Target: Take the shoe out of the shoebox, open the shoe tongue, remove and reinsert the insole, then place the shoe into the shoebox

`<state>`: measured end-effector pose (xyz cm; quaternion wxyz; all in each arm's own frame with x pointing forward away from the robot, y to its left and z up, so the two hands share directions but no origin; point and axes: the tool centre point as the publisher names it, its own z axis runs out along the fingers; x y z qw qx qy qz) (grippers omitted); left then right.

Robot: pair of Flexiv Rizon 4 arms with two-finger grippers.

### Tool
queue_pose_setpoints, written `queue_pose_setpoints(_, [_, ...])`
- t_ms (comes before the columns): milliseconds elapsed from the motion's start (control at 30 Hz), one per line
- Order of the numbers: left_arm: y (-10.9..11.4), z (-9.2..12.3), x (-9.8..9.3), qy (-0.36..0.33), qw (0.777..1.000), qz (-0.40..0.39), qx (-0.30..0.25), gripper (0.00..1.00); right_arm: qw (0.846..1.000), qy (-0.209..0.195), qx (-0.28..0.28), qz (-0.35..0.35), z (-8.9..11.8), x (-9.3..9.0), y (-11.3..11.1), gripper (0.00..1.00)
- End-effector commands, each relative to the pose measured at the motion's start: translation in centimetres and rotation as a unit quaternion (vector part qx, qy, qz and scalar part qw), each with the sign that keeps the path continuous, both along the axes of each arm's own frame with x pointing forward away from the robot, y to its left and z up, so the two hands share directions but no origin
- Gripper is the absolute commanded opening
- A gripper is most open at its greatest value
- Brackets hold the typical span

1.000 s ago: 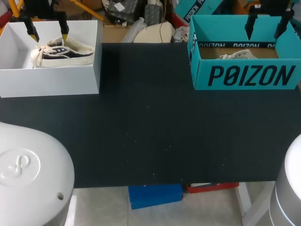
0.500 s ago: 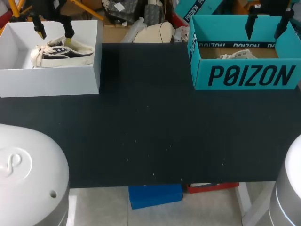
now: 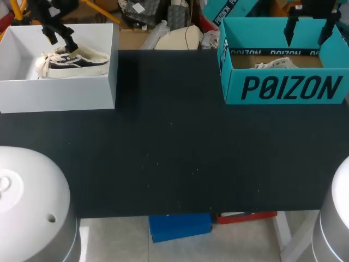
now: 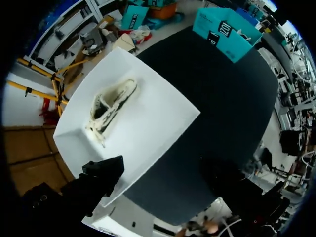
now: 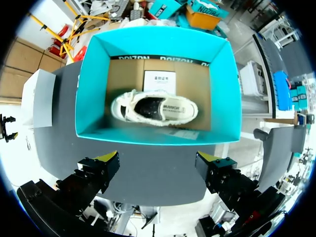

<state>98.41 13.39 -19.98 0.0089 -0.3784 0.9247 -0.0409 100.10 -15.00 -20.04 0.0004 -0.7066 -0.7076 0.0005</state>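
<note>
A dark shoe (image 3: 73,61) with cream sole and laces sits upright in the white shoebox (image 3: 60,93) at the far left. My left gripper (image 3: 61,41) hangs open high above the shoe (image 4: 111,103), touching nothing; in its wrist view the white shoebox (image 4: 163,123) lies well ahead of the fingers. A cream shoe (image 5: 155,108) lies in the teal shoebox (image 5: 94,89) at the far right, and only its top (image 3: 275,64) shows in the head view. My right gripper (image 5: 158,160) stands open over the teal shoebox's (image 3: 283,87) near wall, high above that shoe.
Black tabletop (image 3: 174,142) stretches between the two boxes. The teal box (image 4: 224,34) sits at the table's far end in the left wrist view. My arms' pale bases (image 3: 27,207) rise at the front corners.
My left gripper has turned and shifted slightly right over the dark shoe, its fingers now closer together in the picture. The right arm has kept still.
</note>
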Motion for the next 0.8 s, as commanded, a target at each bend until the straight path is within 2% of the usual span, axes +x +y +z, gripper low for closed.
queue_pose_setpoints(33, [0.4,-0.1,0.0,0.005,0.972,-0.233,-0.029,1.00,1.000,0.000,0.000,0.000,0.0,0.0,0.0,1.00])
queue_pose_setpoints(233, [0.4,-0.1,0.0,0.005,0.972,-0.233,-0.029,1.00,1.000,0.000,0.000,0.000,0.0,0.0,0.0,1.00])
queue_pose_setpoints(300, [0.6,-0.6,1.0,0.025,0.963,-0.269,-0.003,1.00,1.000,0.000,0.000,0.000,0.0,0.0,0.0,1.00])
queue_pose_setpoints(467, [2.3,-1.5,4.0,0.021,0.954,-0.300,-0.002,1.00,1.000,0.000,0.000,0.000,0.0,0.0,0.0,1.00])
queue_pose_setpoints(800, [3.0,-5.1,7.7,0.019,0.946,-0.324,0.001,1.00,1.000,0.000,0.000,0.000,0.0,0.0,0.0,1.00])
